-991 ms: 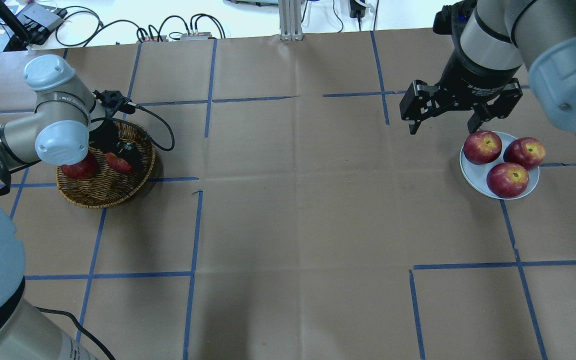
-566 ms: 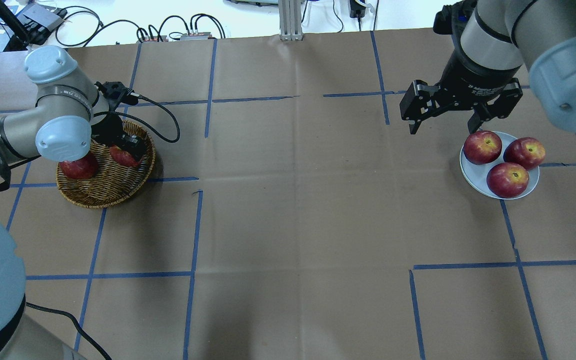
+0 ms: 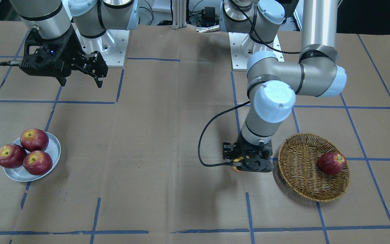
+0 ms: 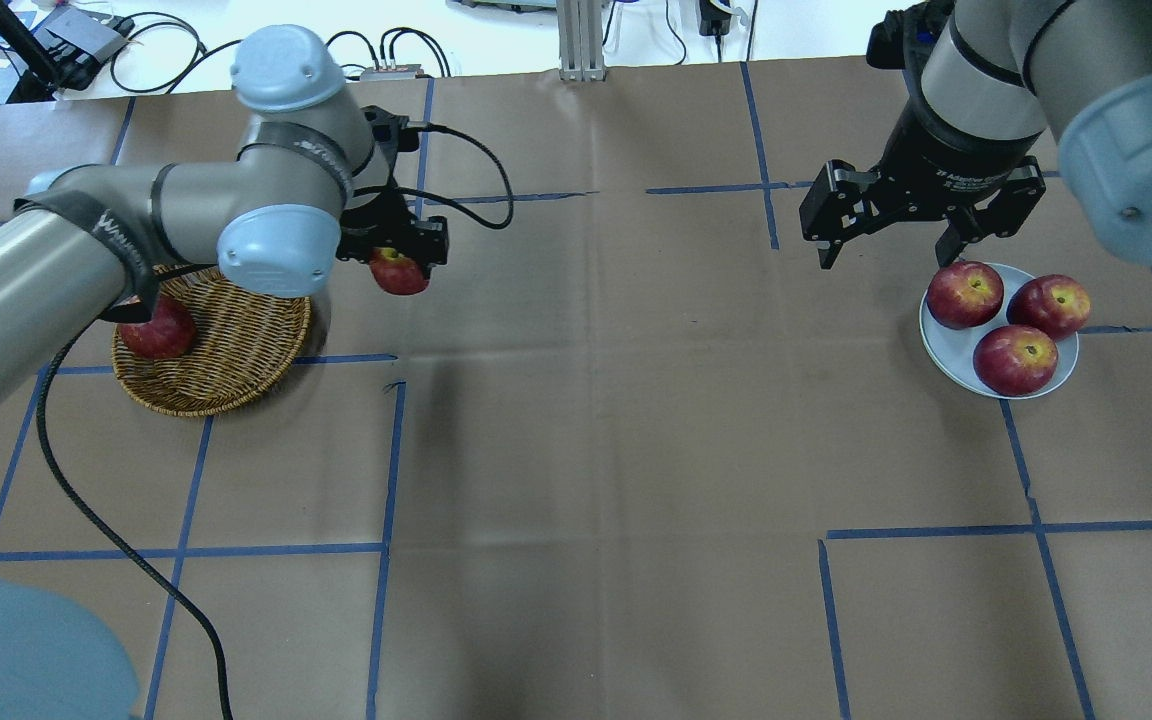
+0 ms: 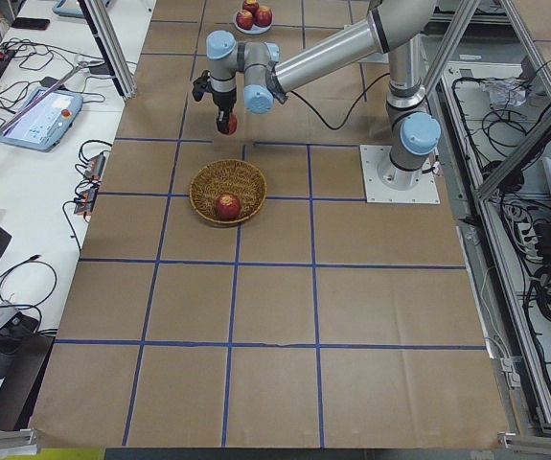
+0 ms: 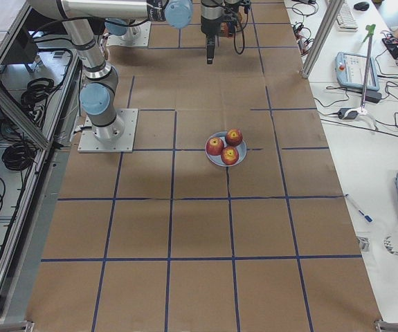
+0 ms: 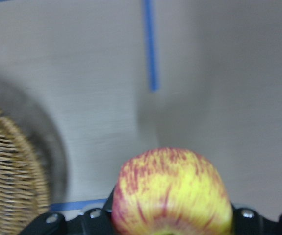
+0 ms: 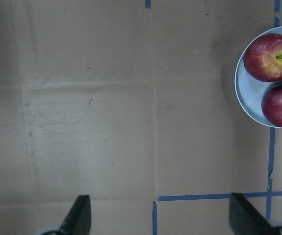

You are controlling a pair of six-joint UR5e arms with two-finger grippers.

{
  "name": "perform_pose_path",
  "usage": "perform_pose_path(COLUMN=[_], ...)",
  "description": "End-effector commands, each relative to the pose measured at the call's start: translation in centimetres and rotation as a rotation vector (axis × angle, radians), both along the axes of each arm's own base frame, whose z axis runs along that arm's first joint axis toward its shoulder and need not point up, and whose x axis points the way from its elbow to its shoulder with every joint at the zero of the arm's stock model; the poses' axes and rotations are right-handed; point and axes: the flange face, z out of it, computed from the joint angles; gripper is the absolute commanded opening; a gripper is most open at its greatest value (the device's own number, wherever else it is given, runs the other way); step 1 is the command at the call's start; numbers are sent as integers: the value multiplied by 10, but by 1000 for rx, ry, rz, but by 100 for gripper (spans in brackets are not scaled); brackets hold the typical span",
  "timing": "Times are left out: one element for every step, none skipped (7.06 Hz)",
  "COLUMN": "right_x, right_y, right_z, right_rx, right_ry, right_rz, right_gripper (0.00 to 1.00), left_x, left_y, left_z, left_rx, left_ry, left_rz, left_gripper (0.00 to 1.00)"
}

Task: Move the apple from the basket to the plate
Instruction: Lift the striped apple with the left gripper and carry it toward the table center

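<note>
My left gripper (image 4: 396, 262) is shut on the yellow, red-streaked apple (image 4: 399, 275) and holds it above the table just right of the wicker basket (image 4: 236, 350). The left wrist view shows the apple (image 7: 172, 193) between the jaws, with the basket's rim (image 7: 8, 171) at the left. In the front view only a sliver of the apple (image 3: 237, 168) shows under the gripper (image 3: 249, 162), beside the basket (image 3: 300, 176). The pale plate (image 4: 946, 350) lies far right. My right gripper (image 4: 886, 258) is open and empty, hovering just behind the plate's left side.
One dark red apple (image 4: 158, 330) lies in the basket. Three dark red apples (image 4: 1014, 359) fill the plate (image 3: 54, 149). The left wrist camera's cable (image 4: 476, 170) loops out to the right of the left wrist. Blue tape lines grid the brown table.
My left arm has lifted the yellow-red apple out of the basket and carried it right, past the rim. The right arm has not moved.
</note>
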Motion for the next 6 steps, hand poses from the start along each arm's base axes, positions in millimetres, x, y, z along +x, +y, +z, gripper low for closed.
perform_pose_path(right_x=[0,0,0,0,0,-1], right_y=[0,-1,0,-1,0,-1], right_z=[-1,-1,-1,-1,-1,-1], right_rx=[1,3,1,3,1,1], right_ry=[0,0,0,0,0,0], right_rz=[0,0,0,0,0,-1], right_gripper=[100,100,100,100,100,100], left_x=[-140,-177,-184,-186,-186,-184], left_y=[7,14,20,23,29,35], left_z=[-28,-48,-56,-60,-69,-80], left_rx=[-13,-8,9,16,34,52], left_ry=[-68,-92,-79,-83,-90,-99], left_rz=[19,-25,-10,1,-3,-4], left_gripper=[39,40,40,40,41,41])
